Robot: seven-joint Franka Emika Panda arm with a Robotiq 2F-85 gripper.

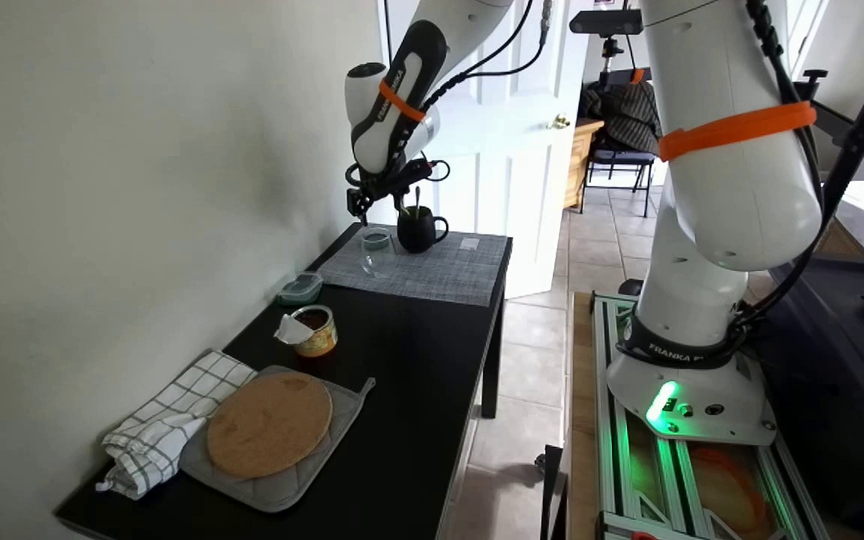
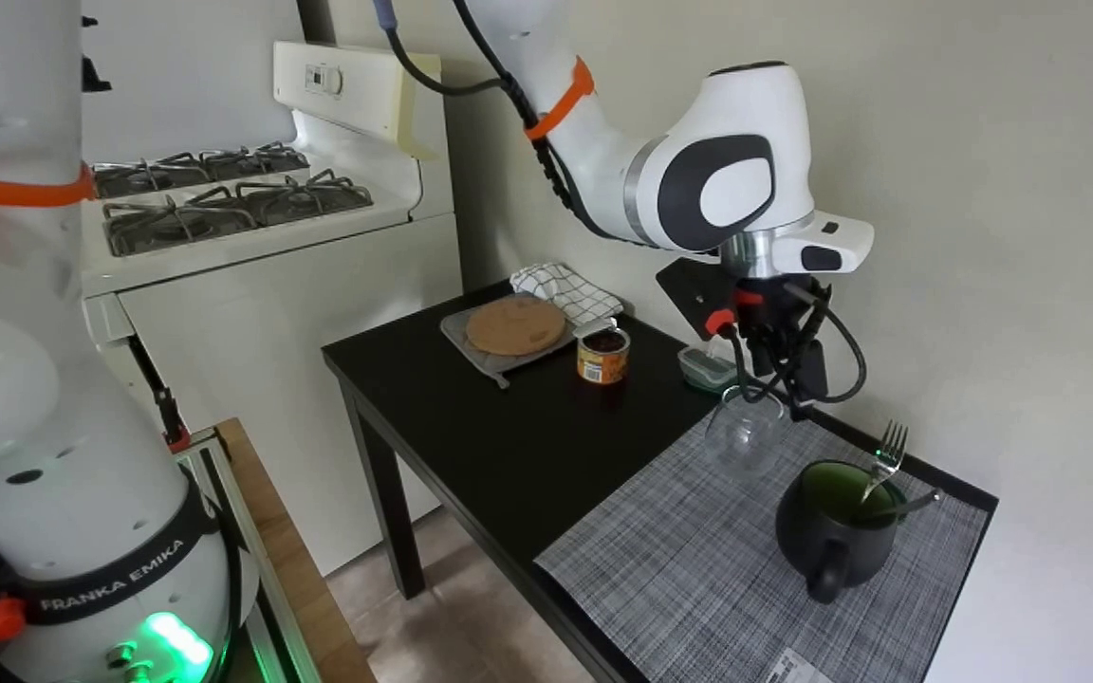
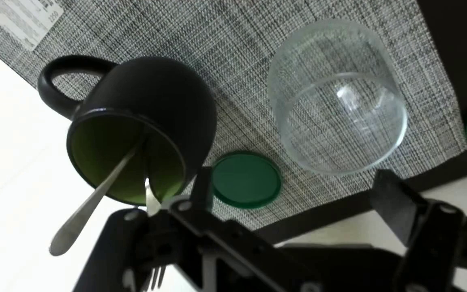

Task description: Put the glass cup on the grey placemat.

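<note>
The transparent glass cup (image 1: 378, 259) stands upright on the grey placemat (image 1: 447, 277), near the wall side and the mat's edge; it also shows in an exterior view (image 2: 744, 441). In the wrist view the glass cup (image 3: 335, 109) is at upper right, over the woven grey placemat (image 3: 237, 28). My gripper (image 3: 294, 177) is open, with nothing between its fingers. Its fingertips lie wide apart, just below the cup's rim in the wrist view. In an exterior view the gripper (image 1: 381, 210) is above the table at the wall side, over the cup and mug; its fingertips are partly hidden in an exterior view (image 2: 788, 379).
A black mug (image 3: 148, 93) with a spoon and fork stands beside the cup. A green round lid (image 3: 247, 179) lies on the placemat. A green-based container (image 1: 301, 289), opened can (image 1: 317, 334), cork disc (image 1: 271, 424) on a lighter mat and checked cloth (image 1: 192, 401) are along the table.
</note>
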